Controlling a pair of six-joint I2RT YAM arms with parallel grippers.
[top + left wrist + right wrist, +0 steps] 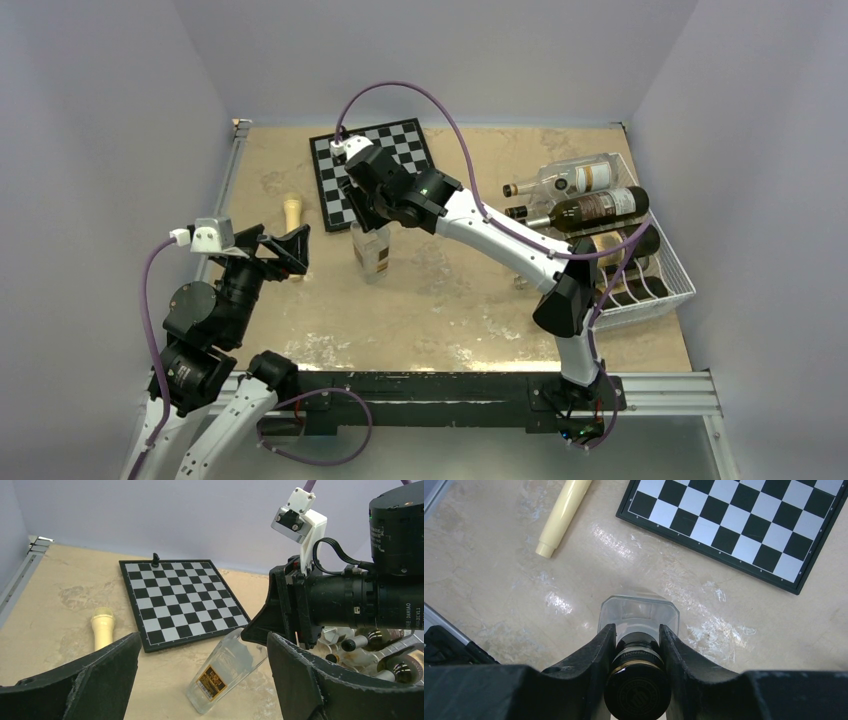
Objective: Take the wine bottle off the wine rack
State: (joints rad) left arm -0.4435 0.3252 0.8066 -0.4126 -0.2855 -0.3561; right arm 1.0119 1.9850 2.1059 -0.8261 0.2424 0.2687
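a: nearest to the bases first. state of the left gripper point(285, 255)?

b: wide open, nothing between the two fingers. hanging over the left part of the table point(450, 320), apart from every object.

a: and the right gripper point(636, 634)?

b: closed tight around the neck of the wine bottle point(639, 611), one finger on each side, just under the black cap point(637, 696).

a: so where exactly the wine bottle?

b: directly below that gripper, near the middle of the table, out of the wine rack point(668, 288) and well to the left of it. clear glass, square shoulders, a small dark and gold label low on one side. leaning a little in the left wrist view, neck up, base down by the tabletop. touching or slightly lifted, cannot tell.

a: and around it?

b: to the left, a cream cylinder point(564, 510) lying flat, apart from the bottle. just behind, the near corner of the chessboard point(744, 525), close but not touching.

a: further back and to the side?

b: on the right, the white wire rack with other bottles lying in it: a clear bottle point(572, 180) at the far end, a dark bottle point(592, 210) next to it, necks pointing left. at the far edge of the chessboard, one small black chess piece point(156, 558), standing.
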